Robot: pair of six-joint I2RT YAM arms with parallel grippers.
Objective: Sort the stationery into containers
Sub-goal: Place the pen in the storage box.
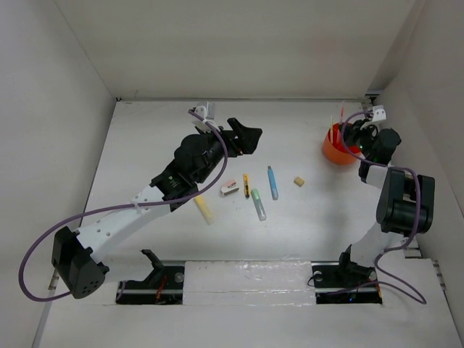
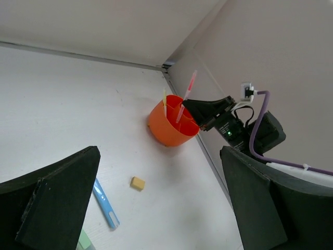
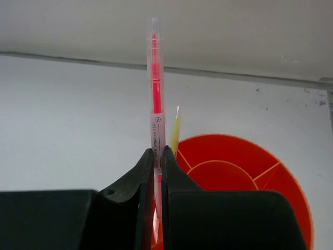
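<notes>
Your right gripper (image 3: 157,152) is pinching the thin red pen (image 3: 155,78) between narrowly closed fingers and holding it upright, its lower end dipping at the left rim of the orange cup (image 3: 234,166). I cannot tell which compartment. A yellow stick (image 3: 175,130) is leaning in the cup just beside it. In the overhead view, the cup (image 1: 332,154) is sitting at the upper right of the surface (image 1: 145,145), with the right gripper (image 1: 355,136) over it.

Your left gripper (image 1: 246,138) is hovering wide open and empty at upper centre. Below it, mid-frame, the rest is lying loose: yellow pen (image 1: 204,209), white eraser (image 1: 229,188), yellow-black pen (image 1: 246,185), pale green pen (image 1: 258,204), blue pen (image 1: 272,182) and tan cube (image 1: 298,181).
</notes>
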